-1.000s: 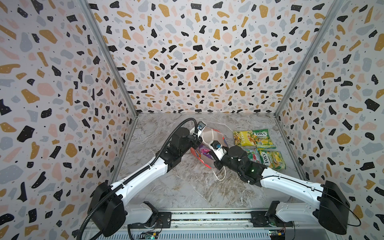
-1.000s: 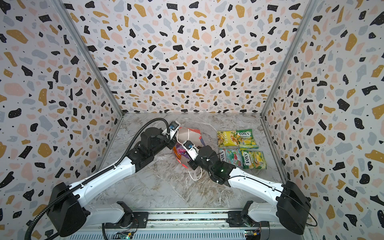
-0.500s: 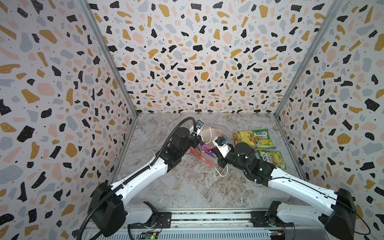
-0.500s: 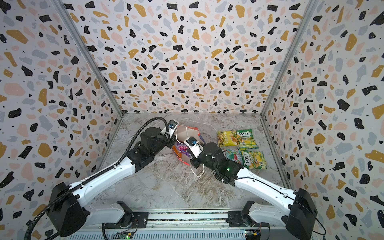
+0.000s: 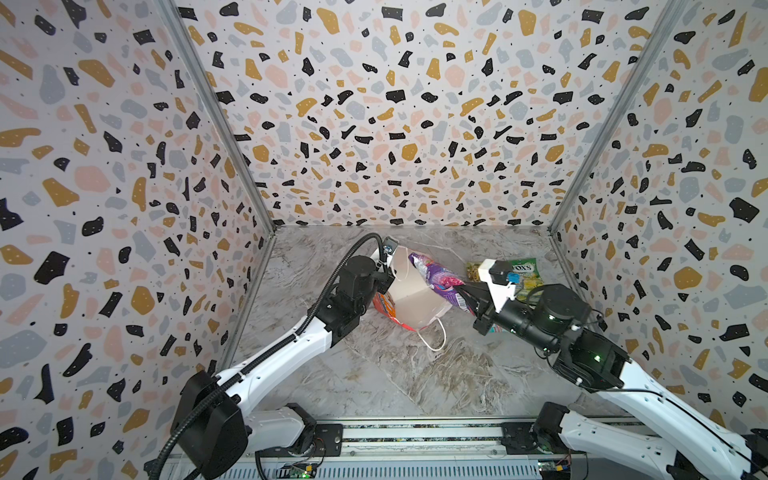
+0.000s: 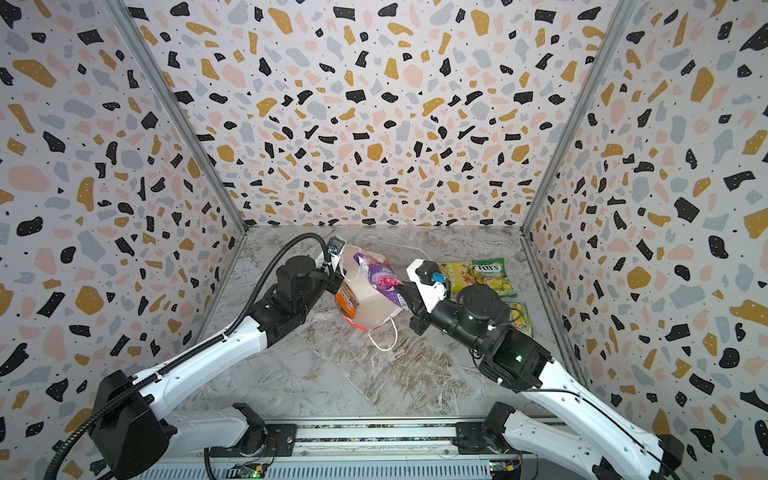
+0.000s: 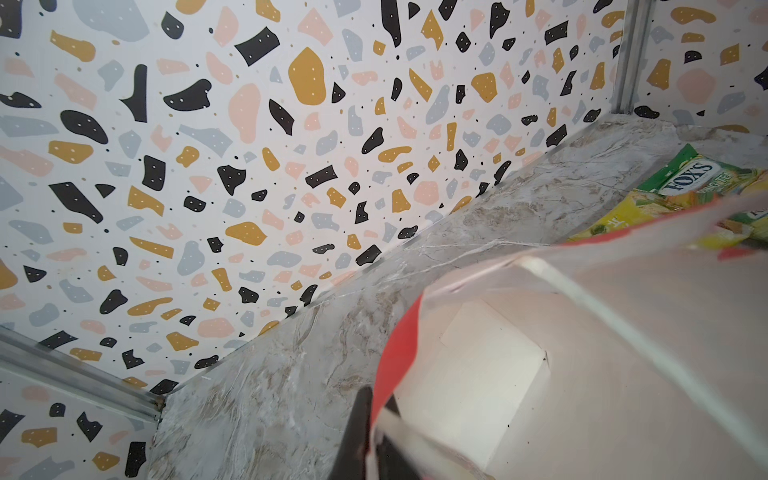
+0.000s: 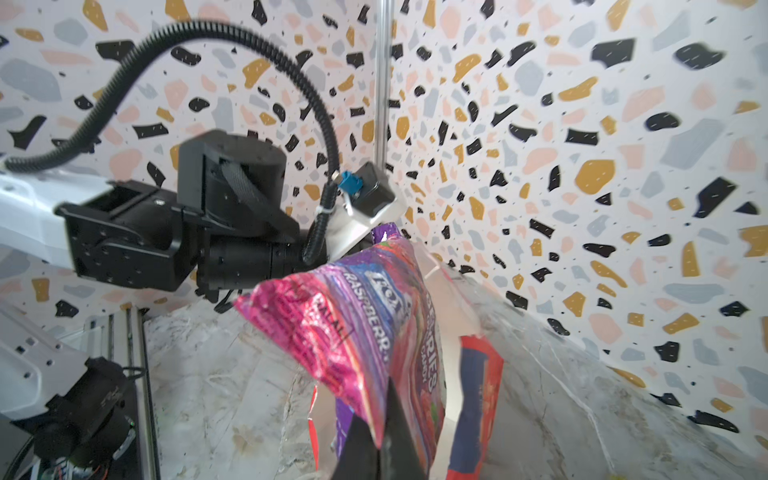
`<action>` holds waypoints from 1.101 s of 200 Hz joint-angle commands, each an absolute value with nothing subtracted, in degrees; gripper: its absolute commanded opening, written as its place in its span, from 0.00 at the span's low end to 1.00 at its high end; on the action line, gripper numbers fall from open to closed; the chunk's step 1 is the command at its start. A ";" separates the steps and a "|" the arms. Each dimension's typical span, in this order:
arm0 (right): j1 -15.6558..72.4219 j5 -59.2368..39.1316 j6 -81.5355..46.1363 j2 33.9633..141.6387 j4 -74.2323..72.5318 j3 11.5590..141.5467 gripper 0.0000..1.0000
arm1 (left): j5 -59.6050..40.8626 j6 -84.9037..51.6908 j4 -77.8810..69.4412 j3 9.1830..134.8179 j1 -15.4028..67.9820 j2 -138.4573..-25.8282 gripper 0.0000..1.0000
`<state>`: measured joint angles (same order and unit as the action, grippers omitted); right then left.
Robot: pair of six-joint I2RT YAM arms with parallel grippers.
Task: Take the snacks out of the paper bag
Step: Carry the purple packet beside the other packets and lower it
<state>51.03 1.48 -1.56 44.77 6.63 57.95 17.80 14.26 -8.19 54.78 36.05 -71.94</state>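
1. Here, in both top views, the paper bag [image 5: 411,305] [image 6: 376,309] lies tipped on the table [image 5: 374,374] [image 6: 332,374], red outside and white inside, with its mouth gaping. The left gripper [image 5: 384,283] [image 6: 332,286] is clamped on the rim of that mouth. A white cord handle [image 5: 434,338] [image 6: 384,338] hangs loose from the bag onto the table.
2. In the same views the right gripper [image 5: 462,296] [image 6: 402,298] pinches one end of a glossy purple packet [image 5: 434,276] [image 6: 376,272]. The packet stretches ahead of its jaws across the bag's mouth; I cannot tell whether its far end sits inside. Behind those jaws, away from the bag, a green packet [image 5: 521,268] [image 6: 490,268] and a yellow packet [image 5: 472,269] [image 6: 457,275] lie flat, partly covered by the wrist camera. An orange patch [image 5: 382,301] [image 6: 347,301] just below the left jaws may be a packet or the bag's outer print.
3. Left wrist view: the left gripper [image 7: 374,432] has its dark jaws closed on the bag's red edge. Ahead of them the paper bag [image 7: 582,365] shows its white inside, blurred, with the cord handle [image 7: 602,332] crossing it. Past the rim lie the green packet [image 7: 685,180], marked FOX'S, and the yellow packet [image 7: 623,216], both cut off by the bag's edge.
4. Right wrist view: the right gripper [image 8: 380,432] is shut on the edge of the purple packet [image 8: 365,324], which rises crumpled ahead of the jaws, pink and purple. Behind it is the paper bag [image 8: 453,307]. Beside the jaws a red-and-blue piece [image 8: 478,395] runs out of frame, unidentifiable.
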 commanded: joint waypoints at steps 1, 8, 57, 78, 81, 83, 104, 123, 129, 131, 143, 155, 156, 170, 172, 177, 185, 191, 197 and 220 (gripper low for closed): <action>50.55 10.61 -2.41 41.16 1.78 58.63 0.00 | 16.46 14.94 -11.90 55.34 35.66 -70.84 0.00; 50.30 12.30 -2.05 41.09 1.52 58.62 0.00 | 15.40 15.64 -11.63 55.45 35.68 -70.83 0.00; 42.20 15.82 -1.32 50.80 -2.17 59.12 0.00 | 14.93 19.39 -13.08 53.23 35.68 -69.70 0.00; 31.81 4.75 -2.72 58.20 -4.68 59.94 0.00 | 12.77 23.09 -13.32 52.04 35.60 -69.28 0.00; 30.38 2.78 -2.94 59.21 -5.12 60.13 0.00 | 12.68 23.74 -13.47 51.80 35.60 -69.27 0.00; 29.46 1.16 -3.13 60.02 -5.35 60.30 0.00 | 12.71 24.04 -13.63 51.56 35.60 -69.26 0.00; 23.60 -7.24 -4.35 68.36 -7.42 62.29 0.00 | 13.00 25.67 -13.43 51.11 35.20 -69.60 0.00; 21.52 -10.53 -0.74 74.74 -7.32 64.52 0.00 | 12.02 27.28 -13.05 50.81 34.90 -69.61 0.00; 21.05 -12.09 0.64 76.71 -7.04 65.26 0.00 | 11.99 27.93 -13.02 50.64 34.76 -69.61 0.00; 20.86 -12.65 1.21 77.45 -6.92 65.62 0.00 | 12.03 28.16 -13.01 50.56 34.68 -69.65 0.00; 20.35 -15.81 5.03 81.69 -5.23 67.68 0.00 | 12.40 28.66 -13.56 50.20 34.10 -69.52 0.00; 20.31 -18.10 9.64 85.91 -1.15 71.10 0.00 | 11.77 29.14 -13.97 49.66 33.09 -69.16 0.00; 20.35 -18.24 9.96 86.15 -0.93 71.28 0.00 | 11.69 29.25 -14.02 49.62 33.02 -69.12 0.00; 20.39 -19.23 14.48 89.17 1.24 72.74 0.00 | 11.18 30.57 -15.81 48.69 32.27 -68.37 0.00; 20.41 -19.07 14.96 89.53 1.32 72.87 0.00 | 11.10 30.78 -16.06 48.47 32.15 -68.20 0.00; 20.41 -18.03 15.81 90.19 1.04 72.95 0.00 | 10.84 31.34 -16.58 47.91 31.93 -67.83 0.00; 20.39 -17.16 17.11 90.74 -0.88 72.05 0.00 | 10.96 31.88 -17.70 46.96 31.61 -67.27 0.00; 20.39 -17.19 18.87 90.94 -2.47 70.74 0.00 | 10.99 32.18 -18.52 46.39 31.39 -66.92 0.00; 20.40 -16.79 20.42 91.35 -3.67 69.75 0.00 | 10.89 32.64 -19.13 45.81 31.17 -66.72 0.00; 20.39 -16.24 24.89 94.11 -3.64 69.48 0.00 | 9.20 34.94 -19.76 45.19 31.03 -66.26 0.00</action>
<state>20.43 -15.64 16.75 93.25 -0.82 68.95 11.14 31.64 -15.22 45.84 31.40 -67.46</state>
